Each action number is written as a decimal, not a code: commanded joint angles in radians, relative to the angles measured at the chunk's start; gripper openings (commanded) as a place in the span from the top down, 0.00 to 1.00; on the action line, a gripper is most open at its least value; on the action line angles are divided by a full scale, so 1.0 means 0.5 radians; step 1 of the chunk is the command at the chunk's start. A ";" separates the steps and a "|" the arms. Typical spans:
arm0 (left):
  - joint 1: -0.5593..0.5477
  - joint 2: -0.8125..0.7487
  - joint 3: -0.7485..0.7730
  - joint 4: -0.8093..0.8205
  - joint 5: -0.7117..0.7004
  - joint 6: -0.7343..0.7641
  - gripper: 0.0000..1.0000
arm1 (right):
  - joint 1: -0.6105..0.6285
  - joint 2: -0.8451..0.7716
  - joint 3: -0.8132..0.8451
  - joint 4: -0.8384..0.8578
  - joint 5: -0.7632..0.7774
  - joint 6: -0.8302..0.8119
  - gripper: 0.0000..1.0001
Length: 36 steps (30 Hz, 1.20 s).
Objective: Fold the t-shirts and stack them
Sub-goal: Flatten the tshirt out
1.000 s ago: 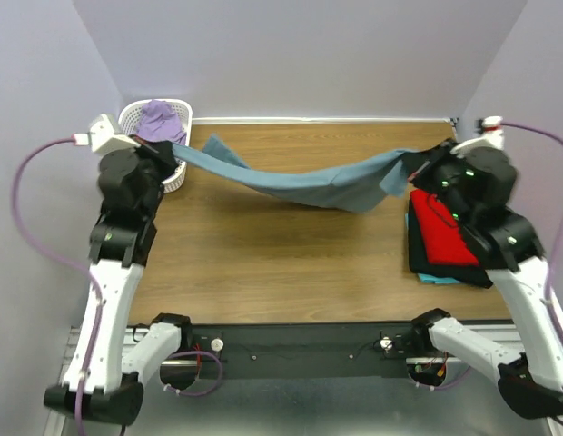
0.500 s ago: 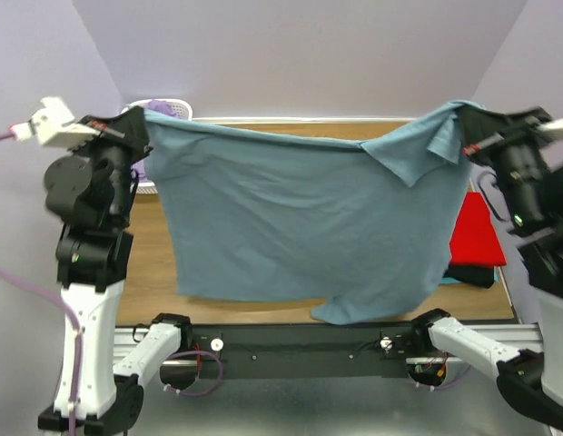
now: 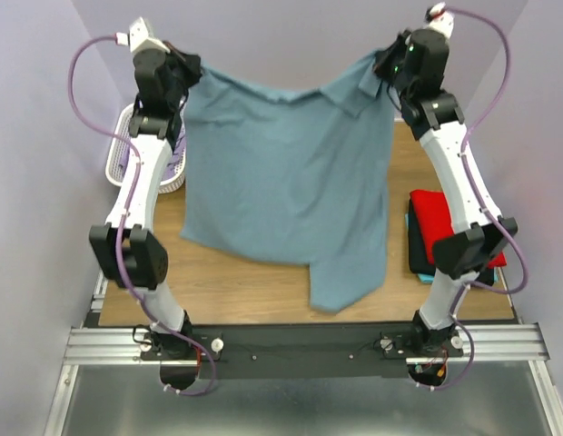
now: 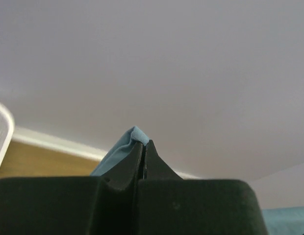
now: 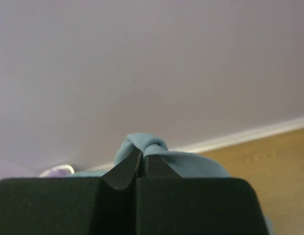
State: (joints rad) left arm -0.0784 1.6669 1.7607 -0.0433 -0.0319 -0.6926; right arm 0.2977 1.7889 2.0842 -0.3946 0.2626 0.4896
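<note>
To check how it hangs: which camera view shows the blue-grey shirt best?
Top external: the whole blue-grey shirt hangs spread between the left gripper and right gripper. Each wrist view shows only a bit of cloth pinched in shut jaws.

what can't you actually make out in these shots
- Top view: the hanging blue-grey t-shirt hides the middle of the table.
- Top view: left arm covers the white basket; contents unclear.
- Top view: right arm crosses the red t-shirt; layers beneath unclear.
- Wrist views: left gripper and right gripper show only a pinch of cloth.
</note>
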 commanded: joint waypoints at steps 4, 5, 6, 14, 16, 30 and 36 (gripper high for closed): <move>0.138 0.231 1.015 0.093 0.419 0.014 1.00 | -0.037 -0.040 0.661 0.436 0.054 -0.191 0.99; 0.190 0.231 1.074 0.093 0.468 0.011 1.00 | -0.037 -0.068 0.633 0.503 0.061 -0.212 0.99; 0.221 0.231 1.074 0.096 0.490 -0.004 1.00 | -0.040 -0.092 0.593 0.519 0.061 -0.227 0.99; 0.255 0.115 0.333 0.224 0.708 -0.090 1.00 | -0.037 -0.525 -0.460 0.593 0.134 -0.090 0.99; 0.258 0.020 0.076 0.322 0.714 -0.112 1.00 | -0.037 -0.632 -0.759 0.633 0.119 0.002 0.99; 0.258 -0.247 -1.797 0.544 0.524 -0.385 1.00 | -0.037 -1.246 -2.726 0.685 -0.313 0.478 0.99; 0.258 -0.480 -2.134 0.464 0.355 -0.437 1.00 | -0.037 -1.366 -2.981 0.498 -0.586 0.604 0.99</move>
State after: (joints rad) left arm 0.0483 1.5112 0.7383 0.1822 0.2249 -0.8791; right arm 0.2802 1.1378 0.6323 -0.1104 0.0875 0.7338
